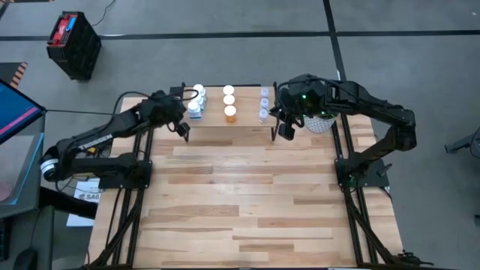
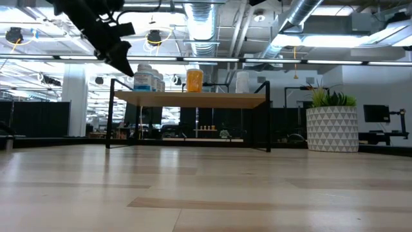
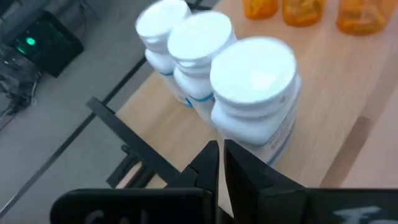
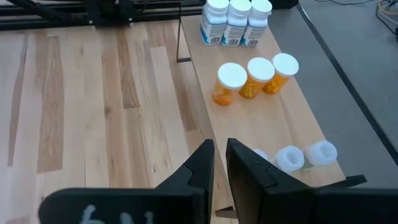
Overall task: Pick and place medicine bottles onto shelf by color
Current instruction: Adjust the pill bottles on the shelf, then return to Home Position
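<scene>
Medicine bottles (image 4: 249,76) sit in three colour rows on shelf (image 4: 261,118) — sorting looks done. I see left pincer (image 3: 221,163) and right pincer (image 4: 219,157) nearly closed, empty, hovering clear.

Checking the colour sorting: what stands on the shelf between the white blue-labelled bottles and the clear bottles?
The three orange bottles stand in a row between the white bottles and the clear bottles on the shelf, shown in the right wrist and high views.

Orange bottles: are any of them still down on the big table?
No, all three orange bottles stand in a row on the shelf, between the white ones and the clear ones.
</scene>
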You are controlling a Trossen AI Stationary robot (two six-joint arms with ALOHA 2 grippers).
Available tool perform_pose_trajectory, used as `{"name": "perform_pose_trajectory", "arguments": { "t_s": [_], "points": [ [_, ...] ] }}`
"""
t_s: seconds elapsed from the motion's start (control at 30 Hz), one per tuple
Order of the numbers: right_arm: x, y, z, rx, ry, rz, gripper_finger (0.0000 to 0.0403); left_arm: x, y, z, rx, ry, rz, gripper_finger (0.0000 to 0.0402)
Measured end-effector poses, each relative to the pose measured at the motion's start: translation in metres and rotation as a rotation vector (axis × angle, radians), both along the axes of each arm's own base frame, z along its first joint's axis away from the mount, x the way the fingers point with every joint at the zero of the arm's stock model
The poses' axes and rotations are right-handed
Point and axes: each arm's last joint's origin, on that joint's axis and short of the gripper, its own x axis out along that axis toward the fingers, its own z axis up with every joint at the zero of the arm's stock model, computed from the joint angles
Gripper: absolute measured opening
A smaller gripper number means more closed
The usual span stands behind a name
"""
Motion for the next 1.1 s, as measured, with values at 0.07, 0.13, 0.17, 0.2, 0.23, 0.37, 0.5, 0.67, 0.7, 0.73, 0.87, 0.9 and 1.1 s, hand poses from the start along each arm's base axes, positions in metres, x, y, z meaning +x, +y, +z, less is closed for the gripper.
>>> {"name": "perform_pose_trajectory", "arguments": {
  "t_s": [0.07, 0.13, 0.17, 0.2, 0.23, 0.37, 0.5, 0.67, 0.7, 0.73, 0.87, 0.9, 1.1],
  "points": [
    [-0.001, 0.000, -0.001, 0.002, 0.008, 0.000, 0.0065, 0.003, 0.002, -0.002, -0.001, 0.001, -0.001, 0.0013],
    [-0.001, 0.000, -0.001, 0.004, 0.019, 0.000, 0.0065, 0.005, 0.004, -0.002, 0.005, -0.008, -0.001, 0.0013],
    [-0.002, 0.000, -0.002, 0.005, 0.025, 0.000, 0.0065, 0.006, 0.004, -0.001, 0.008, -0.012, -0.001, 0.0013],
    [-0.002, 0.000, -0.002, 0.005, 0.026, 0.000, 0.0065, 0.006, 0.004, -0.001, 0.009, -0.013, -0.001, 0.0013],
    [-0.002, 0.000, -0.002, 0.005, 0.025, 0.000, 0.0065, 0.006, 0.004, -0.001, 0.008, -0.013, -0.001, 0.0013],
    [-0.002, 0.000, -0.002, 0.005, 0.025, 0.000, 0.0065, 0.006, 0.003, -0.001, -0.002, -0.026, -0.022, 0.0012],
    [-0.002, 0.000, -0.002, 0.005, 0.024, 0.000, 0.0065, 0.007, 0.003, -0.001, -0.017, -0.041, -0.051, 0.0012],
    [-0.002, 0.000, -0.002, 0.011, 0.022, -0.006, 0.0065, 0.005, 0.002, 0.001, 0.002, -0.041, -0.022, 0.0012],
    [-0.002, 0.000, -0.002, 0.016, 0.022, -0.010, 0.0065, 0.003, 0.001, 0.003, 0.012, -0.045, -0.015, 0.0012],
    [-0.002, 0.000, -0.002, 0.021, 0.025, -0.015, 0.0065, 0.002, 0.001, 0.005, 0.018, -0.049, -0.013, 0.0012],
    [-0.003, 0.001, -0.003, 0.029, 0.042, -0.018, 0.0065, -0.005, -0.006, 0.024, 0.030, -0.093, -0.026, 0.0012],
    [-0.003, 0.001, -0.003, 0.029, 0.042, -0.016, 0.0065, -0.008, -0.009, 0.030, 0.033, -0.108, -0.039, 0.0012],
    [-0.001, 0.010, -0.003, 0.029, 0.042, 0.018, 0.0065, -0.028, -0.031, 0.047, 0.004, -0.206, -0.145, 0.0012]
  ]
}}
